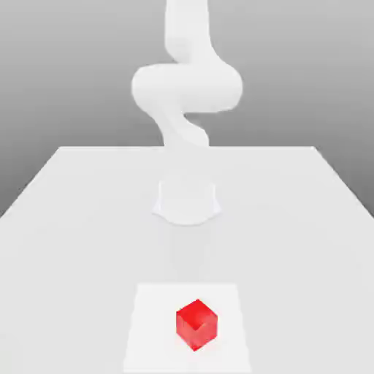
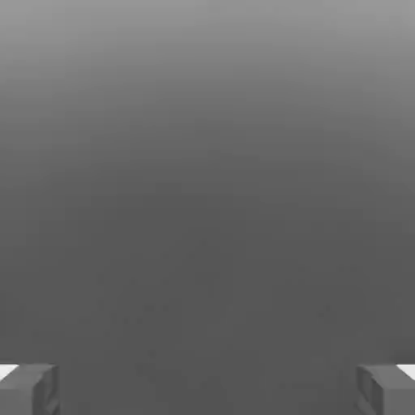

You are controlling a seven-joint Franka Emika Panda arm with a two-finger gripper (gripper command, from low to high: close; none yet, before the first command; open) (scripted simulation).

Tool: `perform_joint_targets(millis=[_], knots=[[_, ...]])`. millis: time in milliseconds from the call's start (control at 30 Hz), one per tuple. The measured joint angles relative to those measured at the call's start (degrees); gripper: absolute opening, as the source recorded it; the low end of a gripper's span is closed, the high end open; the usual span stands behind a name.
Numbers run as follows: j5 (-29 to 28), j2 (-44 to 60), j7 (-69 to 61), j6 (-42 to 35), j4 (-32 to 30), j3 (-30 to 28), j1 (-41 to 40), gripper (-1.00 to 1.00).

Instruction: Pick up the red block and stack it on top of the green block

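Note:
The red block [image 1: 196,323] is a small glossy cube resting on the white table [image 1: 73,219] near its front edge, with one corner turned toward the camera. The white arm [image 1: 186,88] rises behind it at the far middle of the table, well away from the block. In the hand view my gripper [image 2: 207,389] is open: its two grey fingertips [image 2: 28,387] stand far apart at the frame's corners, with nothing between them and only plain grey background beyond.
A slightly lighter square patch [image 1: 153,321] on the table lies under the red block. The arm's round white lower part [image 1: 187,201] stands at the table's middle, behind the patch.

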Motion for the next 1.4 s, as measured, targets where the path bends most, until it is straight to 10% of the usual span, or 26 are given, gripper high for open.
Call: perform_joint_targets(millis=[500, 900, 933, 1400], knots=[[-3.8, 31.6, 34.5, 15.2, -11.6, 10.0, -9.2, 0.0], [-8.3, 56.2, 53.4, 30.6, -15.8, 6.3, -5.8, 0.0], [-9.1, 57.9, 54.0, 32.0, -15.5, 5.3, -5.1, -1.0], [-2.5, 48.3, 48.7, 22.2, -15.1, 7.3, -8.1, -1.0]])
